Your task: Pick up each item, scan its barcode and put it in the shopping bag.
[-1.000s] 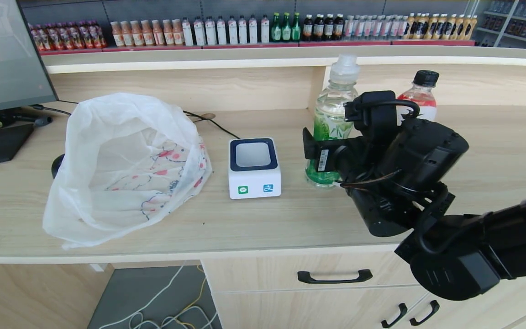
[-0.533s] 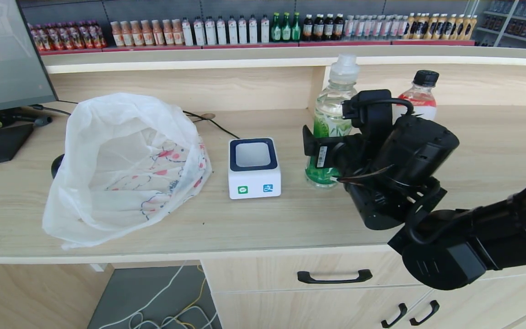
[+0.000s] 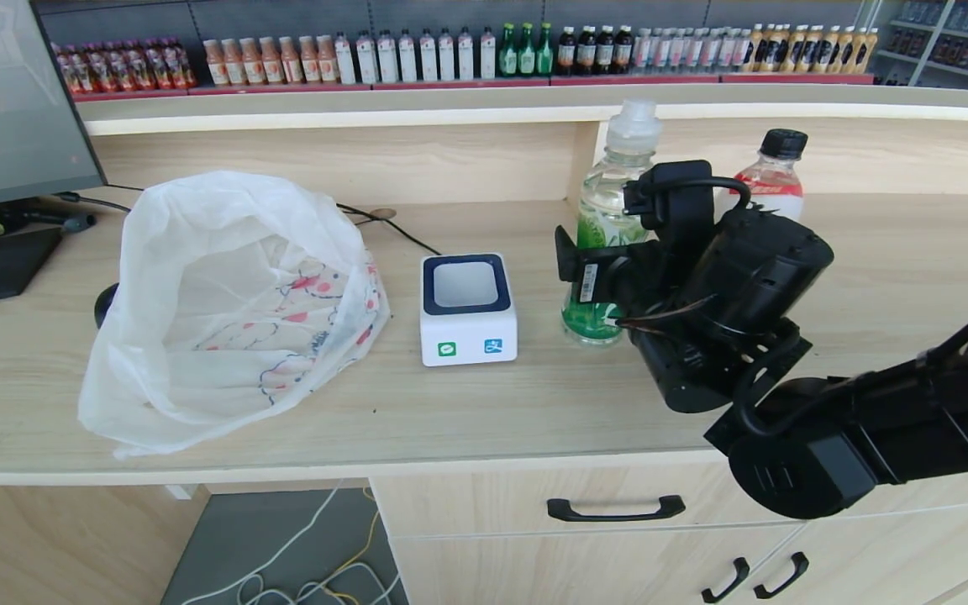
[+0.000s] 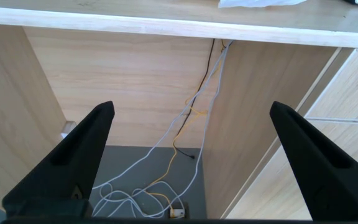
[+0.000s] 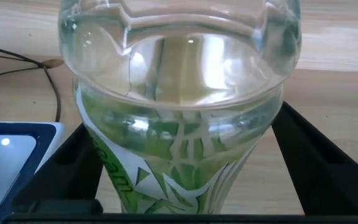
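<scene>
Clear plastic bottle point(image 3: 610, 189), full, probably heavy and slick; best taken at labelled waist, right gripper point(image 5: 182, 118) spread astride.

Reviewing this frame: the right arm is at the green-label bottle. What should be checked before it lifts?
1. Green-label bottle sits inside the right gripper: ok.
2. Grip closed firmly on it: cannot tell.
3. Bottle upright on the counter: ok.
4. Scanner window uncovered: ok.
5. Shopping bag mouth open: ok.
6. Left gripper open, below counter level, away from the path: ok.
</scene>
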Robot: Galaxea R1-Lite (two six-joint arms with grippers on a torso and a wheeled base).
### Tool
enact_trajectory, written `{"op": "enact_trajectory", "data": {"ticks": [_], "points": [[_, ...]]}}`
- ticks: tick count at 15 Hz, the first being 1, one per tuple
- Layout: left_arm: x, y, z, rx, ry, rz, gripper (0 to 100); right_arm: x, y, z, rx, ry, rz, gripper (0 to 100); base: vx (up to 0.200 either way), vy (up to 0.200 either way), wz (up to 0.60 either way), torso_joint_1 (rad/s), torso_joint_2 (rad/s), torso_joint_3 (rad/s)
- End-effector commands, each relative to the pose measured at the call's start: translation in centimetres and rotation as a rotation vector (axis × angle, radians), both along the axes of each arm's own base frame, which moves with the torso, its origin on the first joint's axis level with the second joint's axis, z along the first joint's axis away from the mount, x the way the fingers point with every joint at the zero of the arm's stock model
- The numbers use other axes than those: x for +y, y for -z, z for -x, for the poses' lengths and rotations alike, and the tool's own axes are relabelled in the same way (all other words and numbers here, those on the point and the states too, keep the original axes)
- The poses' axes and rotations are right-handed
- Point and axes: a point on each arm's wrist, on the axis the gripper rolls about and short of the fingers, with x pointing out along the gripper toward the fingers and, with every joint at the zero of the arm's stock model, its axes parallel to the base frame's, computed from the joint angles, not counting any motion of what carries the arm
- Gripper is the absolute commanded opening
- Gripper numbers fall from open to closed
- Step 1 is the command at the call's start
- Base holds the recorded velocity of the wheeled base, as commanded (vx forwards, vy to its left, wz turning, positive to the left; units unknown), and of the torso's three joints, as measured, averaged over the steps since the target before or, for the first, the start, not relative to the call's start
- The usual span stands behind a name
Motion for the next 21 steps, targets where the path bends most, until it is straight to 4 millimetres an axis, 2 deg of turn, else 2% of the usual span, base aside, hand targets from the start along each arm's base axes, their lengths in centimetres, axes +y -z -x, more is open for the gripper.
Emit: {"op": "enact_trajectory", "data": {"ticks": [1,14,21], "points": [[0.0,0.0,0.0,-0.001,-0.001,0.001,100,-0.1,-0.1,-0.1,-0.004,0.003,-0.005,0,0.0,0.0,0.0,0.0,0.0,0.0],[0.0,0.0,0.0,-0.001,-0.001,0.001,100,-0.3,-1.1,0.3,-0.047,-0.026,-0.025,0,0.0,0.0,0.0,0.0,0.0,0.0],[0.0,0.0,0.0,-0.001,-0.001,0.001,100,-1.2,-3.3,1.8,-0.09,-0.034,-0.056,0,0.0,0.0,0.0,0.0,0.0,0.0]]}}
